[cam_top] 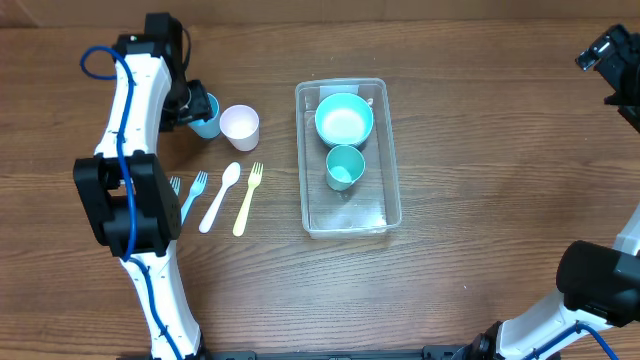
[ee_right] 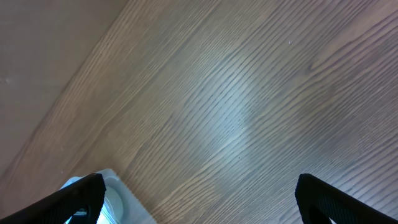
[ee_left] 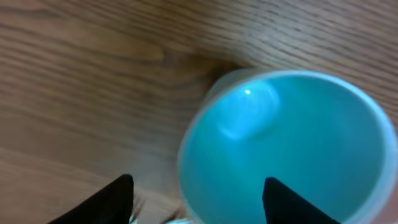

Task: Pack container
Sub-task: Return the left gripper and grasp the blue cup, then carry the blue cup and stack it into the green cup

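Brown wood grain covers the surface [cam_top: 480,200], and the container [cam_top: 347,212], a clear plastic tub with rounded corners, stands upright near its middle. Inside the tub, at the far end, sits a teal bowl [cam_top: 344,119]. Just beside the bowl, more toward the near end, stands a teal cup [cam_top: 345,166].

To the left of the container, and apart from it, stands a pale cup [cam_top: 239,125]. A blue cup [cam_top: 207,115] stands just beside that one. Closer to the front edge, a blue fork [cam_top: 193,195], a white spoon [cam_top: 220,197] and a yellow fork [cam_top: 248,198] lie side by side. One more blue fork is partly hidden under the left arm.

The left fingers [ee_left: 106,202] are at the blue cup. In the left wrist view they are spread apart, one outside the cup wall and the other over the opening, so the wall is between them. I cannot tell if either one touches it.

The right fingers [ee_right: 74,199] are at the far right corner, well apart from the container. They are spread wide, with only bare wood between them.
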`<action>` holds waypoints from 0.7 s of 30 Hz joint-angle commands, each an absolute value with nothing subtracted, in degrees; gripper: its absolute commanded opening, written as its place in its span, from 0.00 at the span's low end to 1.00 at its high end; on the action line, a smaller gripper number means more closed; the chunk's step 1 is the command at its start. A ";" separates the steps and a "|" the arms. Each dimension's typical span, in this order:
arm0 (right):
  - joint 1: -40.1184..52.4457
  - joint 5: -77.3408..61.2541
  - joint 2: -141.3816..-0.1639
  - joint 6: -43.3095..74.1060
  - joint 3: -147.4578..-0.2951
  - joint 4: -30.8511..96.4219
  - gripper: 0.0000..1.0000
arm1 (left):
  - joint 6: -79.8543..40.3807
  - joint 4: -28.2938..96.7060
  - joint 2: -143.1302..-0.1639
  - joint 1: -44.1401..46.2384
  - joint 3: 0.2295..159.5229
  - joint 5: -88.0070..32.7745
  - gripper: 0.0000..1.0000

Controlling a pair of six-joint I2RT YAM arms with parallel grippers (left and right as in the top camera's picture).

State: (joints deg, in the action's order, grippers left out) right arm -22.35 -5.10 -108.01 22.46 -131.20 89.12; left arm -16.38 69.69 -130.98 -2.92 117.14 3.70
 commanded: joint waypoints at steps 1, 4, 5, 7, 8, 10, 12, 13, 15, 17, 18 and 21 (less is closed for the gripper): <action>-22.26 -4.78 -107.22 22.76 -131.44 88.82 1.00 | -16.32 65.19 -130.93 -2.98 111.96 3.57 0.64; -22.26 -4.78 -107.22 22.76 -131.44 88.84 1.00 | -16.32 62.11 -130.93 -3.03 109.65 3.55 0.46; -22.26 -4.78 -107.22 22.76 -131.44 88.84 1.00 | -16.32 62.08 -130.93 -3.03 109.60 3.57 0.28; -22.26 -4.78 -107.22 22.76 -131.44 88.82 1.00 | -16.29 62.78 -130.56 -3.03 110.15 5.04 0.04; -22.26 -4.78 -107.22 22.76 -131.44 88.84 1.00 | -16.29 64.12 -130.15 -3.03 111.26 7.07 0.04; -22.26 -4.78 -107.22 22.76 -131.44 88.84 1.00 | -16.29 67.26 -128.99 -3.03 114.32 9.89 0.04; -22.26 -4.78 -107.22 22.76 -131.44 88.84 1.00 | -16.25 71.20 -127.24 -3.01 118.34 11.05 0.04; -22.26 -4.78 -107.22 22.76 -131.44 88.84 1.00 | -16.25 73.65 -125.80 -2.85 120.99 10.94 0.04; -22.26 -4.78 -107.22 22.76 -131.44 88.84 1.00 | -16.25 78.02 -122.61 -2.11 125.62 10.94 0.04; -22.26 -4.78 -107.22 22.76 -131.44 88.84 1.00 | -16.27 81.80 -119.28 -0.69 128.95 10.92 0.04; -22.26 -4.78 -107.22 22.76 -131.44 88.84 1.00 | -16.27 83.55 -117.40 0.38 130.10 10.92 0.04; -22.26 -4.78 -107.22 22.76 -131.44 88.84 1.00 | -16.34 88.33 -111.13 5.98 131.09 10.44 0.04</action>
